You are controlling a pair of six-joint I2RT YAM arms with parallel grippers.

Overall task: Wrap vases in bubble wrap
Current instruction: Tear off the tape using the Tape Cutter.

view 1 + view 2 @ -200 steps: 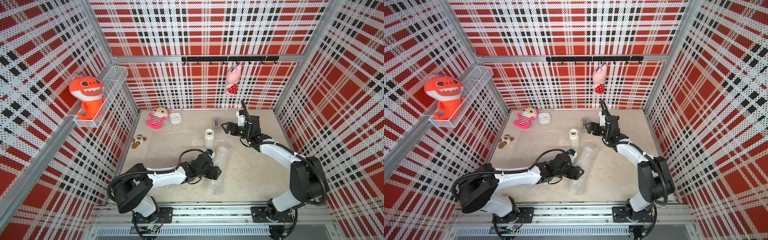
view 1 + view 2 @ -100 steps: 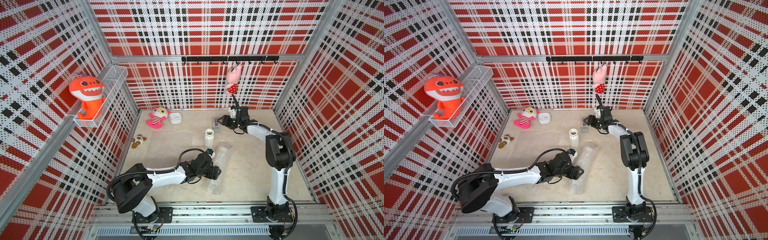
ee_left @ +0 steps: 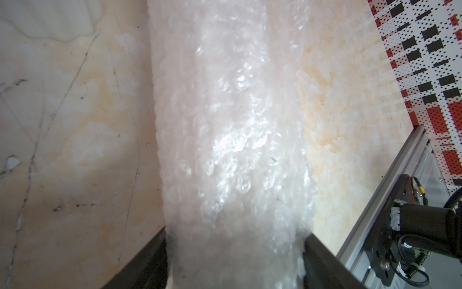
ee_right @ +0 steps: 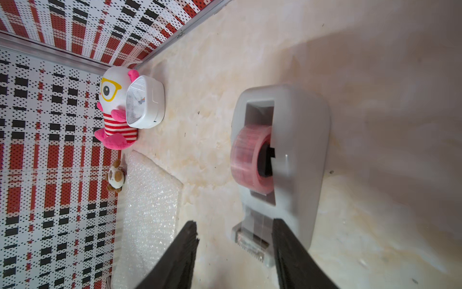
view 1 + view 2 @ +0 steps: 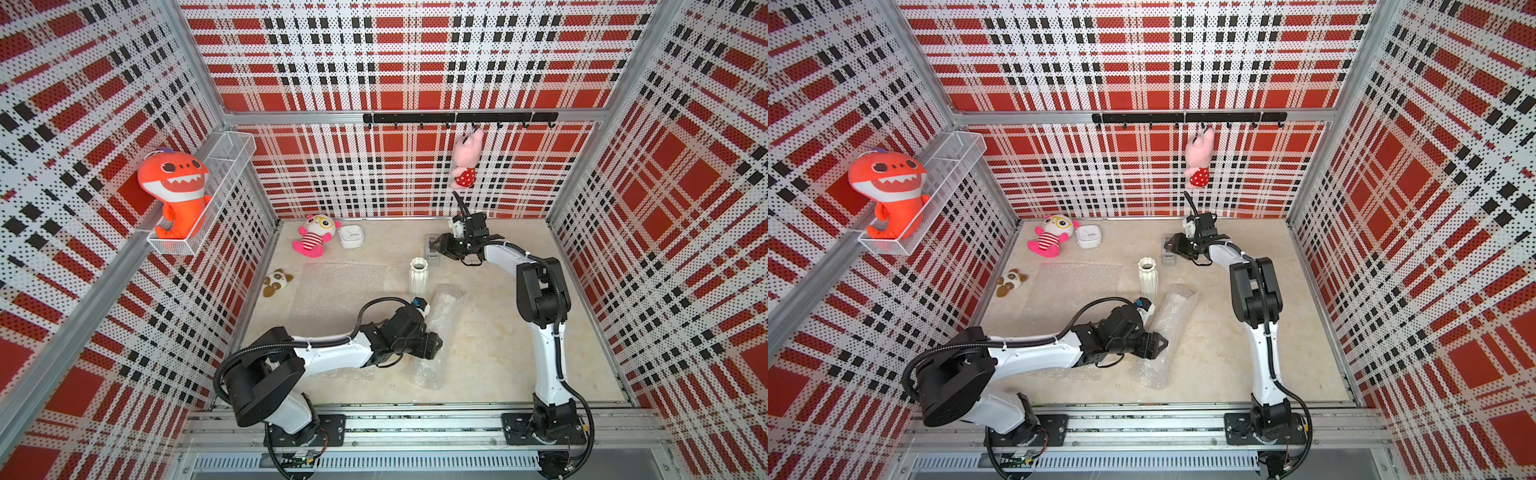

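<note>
The right arm (image 5: 540, 286) has swung in from the right and stretched toward the far side, and its jaws are narrowing as it goes. Up front, the left gripper (image 5: 433, 345) is clamping the roll (image 5: 447, 309) of bubble wrap from the left, and the wrist view is showing its jaws pressing on either side. The roll is lying on the floor (image 5: 498, 353) with its long axis running near to far; whether a vase is inside, I can't make out. Just left of its far end the bare vase (image 5: 418, 276) is standing upright, with the flat sheet (image 5: 340, 291) spreading out to its left. Farthest back, the right gripper (image 4: 234, 222) is hanging over the dispenser (image 4: 300, 150), jaws apart and straddling the cutter (image 4: 250, 244) at its near end, gripping nothing yet. The dispenser is lying near to far too, so the tape (image 4: 250, 155) should be pulling straight toward the roll, and the right arm is the one placed for it.
</note>
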